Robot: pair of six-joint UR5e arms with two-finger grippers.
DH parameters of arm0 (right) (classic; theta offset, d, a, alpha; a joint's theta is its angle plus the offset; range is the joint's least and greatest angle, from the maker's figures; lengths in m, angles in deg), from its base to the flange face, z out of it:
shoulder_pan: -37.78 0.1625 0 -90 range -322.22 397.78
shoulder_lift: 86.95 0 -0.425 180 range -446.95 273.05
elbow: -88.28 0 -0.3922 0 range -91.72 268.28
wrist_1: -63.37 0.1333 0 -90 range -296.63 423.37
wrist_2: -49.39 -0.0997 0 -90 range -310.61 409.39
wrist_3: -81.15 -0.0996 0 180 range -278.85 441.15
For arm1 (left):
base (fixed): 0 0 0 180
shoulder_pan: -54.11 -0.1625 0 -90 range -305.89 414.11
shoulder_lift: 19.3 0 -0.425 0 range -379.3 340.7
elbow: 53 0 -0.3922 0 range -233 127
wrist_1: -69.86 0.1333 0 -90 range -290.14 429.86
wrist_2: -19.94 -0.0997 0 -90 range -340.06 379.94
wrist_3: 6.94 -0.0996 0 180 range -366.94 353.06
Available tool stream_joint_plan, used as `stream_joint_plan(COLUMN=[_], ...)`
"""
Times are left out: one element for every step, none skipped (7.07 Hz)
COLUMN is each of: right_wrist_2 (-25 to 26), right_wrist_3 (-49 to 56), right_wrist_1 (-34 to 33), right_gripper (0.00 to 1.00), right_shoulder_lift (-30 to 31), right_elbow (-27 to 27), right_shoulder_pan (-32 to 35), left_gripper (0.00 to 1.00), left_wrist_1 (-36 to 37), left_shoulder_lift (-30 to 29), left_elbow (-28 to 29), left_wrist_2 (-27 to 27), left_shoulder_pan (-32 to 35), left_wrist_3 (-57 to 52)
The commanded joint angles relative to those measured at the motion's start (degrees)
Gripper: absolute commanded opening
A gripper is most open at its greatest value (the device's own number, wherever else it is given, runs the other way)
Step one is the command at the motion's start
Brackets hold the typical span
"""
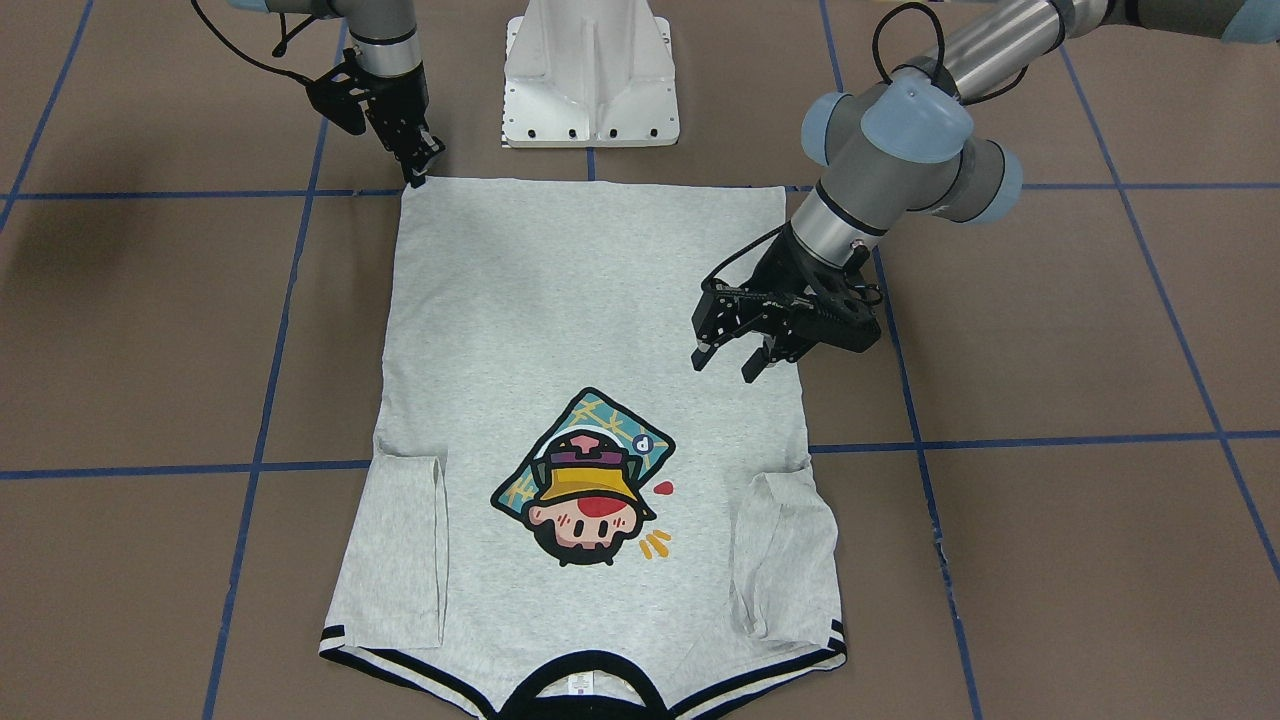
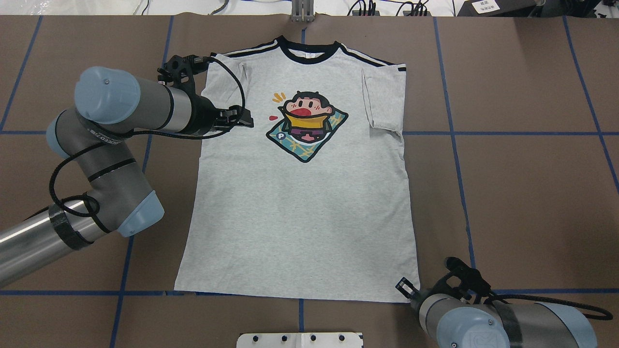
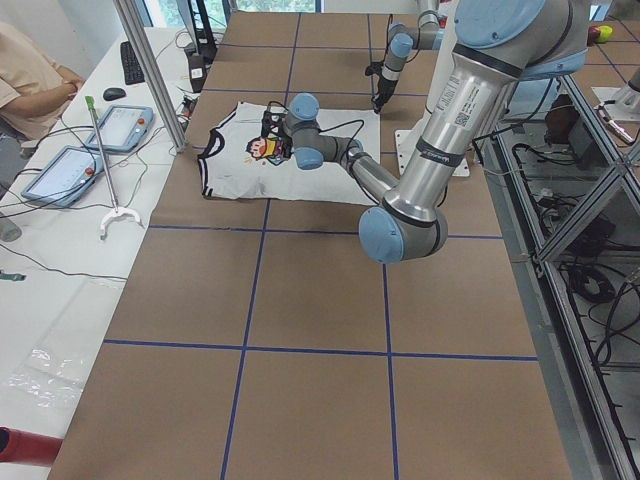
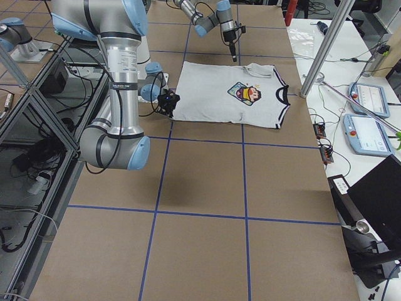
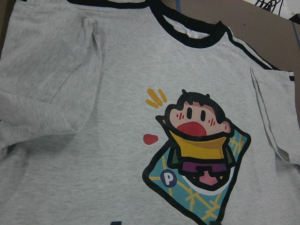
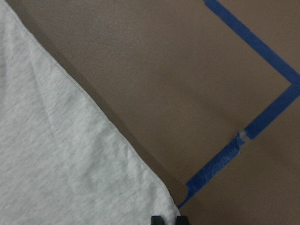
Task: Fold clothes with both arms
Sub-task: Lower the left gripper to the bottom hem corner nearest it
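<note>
The grey T-shirt (image 1: 580,300) lies flat, print side up, on the brown table, with both sleeves folded inward and the collar away from the robot. It also shows in the overhead view (image 2: 300,208). My left gripper (image 1: 725,365) is open and empty, and hovers well above the shirt's side below its folded sleeve (image 1: 790,550); it also shows in the overhead view (image 2: 245,118). My right gripper (image 1: 415,175) is down at the shirt's hem corner (image 6: 159,206). Its fingertips (image 6: 156,219) sit close together, closing on that corner.
The white pedestal base (image 1: 590,80) stands just behind the hem. Blue tape lines (image 1: 1050,440) cross the brown table. An operator (image 3: 25,70) sits at the side desk, beside tablets (image 3: 115,125) and a grabber stick (image 3: 105,160).
</note>
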Motion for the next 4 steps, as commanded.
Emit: stream_joint_plan(right_wrist_2=[-0.3,-0.6,-0.7,-0.7], right_wrist_3=[0.1,0.1,0.2,0.3], right_wrist_1=[0.0,-0.1,-0.1,-0.1], right_gripper=[0.0,0.0,0.0,0.0], right_shoulder_lift=[-0.3,0.1,0.2,0.5], right_elbow=[0.6,2.4,2.9,3.2], right_shoulder_pan=[0.2,0.3,0.4,0.5], left_gripper=[0.7,0.69,0.69,0.69], left_wrist_1=[0.1,2.1,7.9,12.3], left_shoulder_lift=[0.4,4.4,4.3,5.7], left_elbow=[-1.4,-6.2,-9.8,-14.8], left_wrist_2=[0.1,0.1,-0.2,-0.7], left_shoulder_pan=[0.5,-0.1,-0.4,-2.3], left_wrist_3=[0.1,0.6,6.4,7.5])
